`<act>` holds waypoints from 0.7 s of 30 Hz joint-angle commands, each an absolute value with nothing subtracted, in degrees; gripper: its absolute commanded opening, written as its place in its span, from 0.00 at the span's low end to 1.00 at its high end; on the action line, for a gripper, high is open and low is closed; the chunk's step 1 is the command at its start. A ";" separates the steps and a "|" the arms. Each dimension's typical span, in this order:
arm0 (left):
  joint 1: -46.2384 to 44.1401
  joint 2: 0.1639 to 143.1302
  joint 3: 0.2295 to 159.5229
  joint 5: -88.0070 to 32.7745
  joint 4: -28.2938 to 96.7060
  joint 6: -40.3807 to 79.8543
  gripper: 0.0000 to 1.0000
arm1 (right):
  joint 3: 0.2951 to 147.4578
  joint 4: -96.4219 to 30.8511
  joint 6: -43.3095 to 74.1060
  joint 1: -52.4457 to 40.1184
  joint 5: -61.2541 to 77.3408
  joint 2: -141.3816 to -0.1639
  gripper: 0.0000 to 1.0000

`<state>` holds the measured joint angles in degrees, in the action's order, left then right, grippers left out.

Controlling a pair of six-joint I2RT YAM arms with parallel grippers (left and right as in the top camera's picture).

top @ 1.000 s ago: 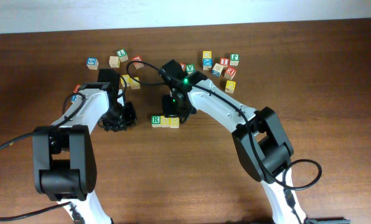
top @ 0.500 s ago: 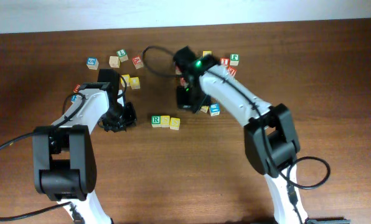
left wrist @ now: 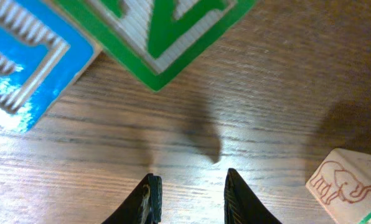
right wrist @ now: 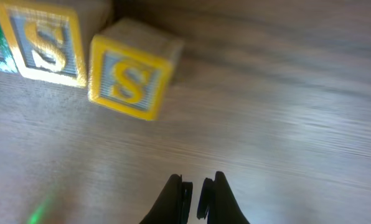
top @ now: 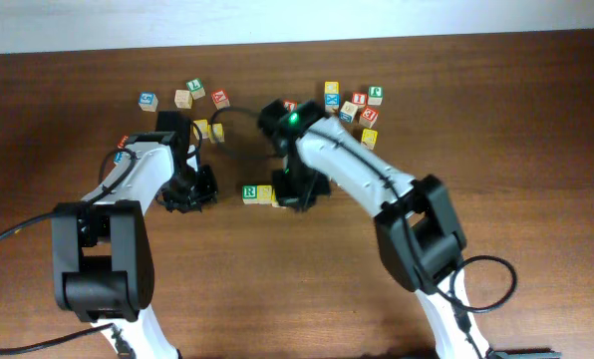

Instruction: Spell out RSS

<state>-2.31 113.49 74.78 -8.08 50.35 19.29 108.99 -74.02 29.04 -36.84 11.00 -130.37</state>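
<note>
R block (top: 249, 191) + 1st S block (right wrist: 45, 43) sit in a row on the surface (top: 317, 289), 2nd S block (right wrist: 131, 76) just beside but skewed, so the right end effector (right wrist: 196, 193), fingers nearly together & empty, should prob. nudge it square w/o bumping the neighbours.

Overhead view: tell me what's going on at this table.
Two arms are spelling RSS with letter blocks. The R block, first S block and second S block sit in a row, the last slightly askew. The right gripper hangs close by, shut and empty. The left gripper is open and empty, off to the side.
</note>
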 commanded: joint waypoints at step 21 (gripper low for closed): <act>4.29 114.28 75.55 -7.64 52.58 20.99 0.36 | 105.14 -65.73 35.90 -37.39 13.30 -130.87 0.04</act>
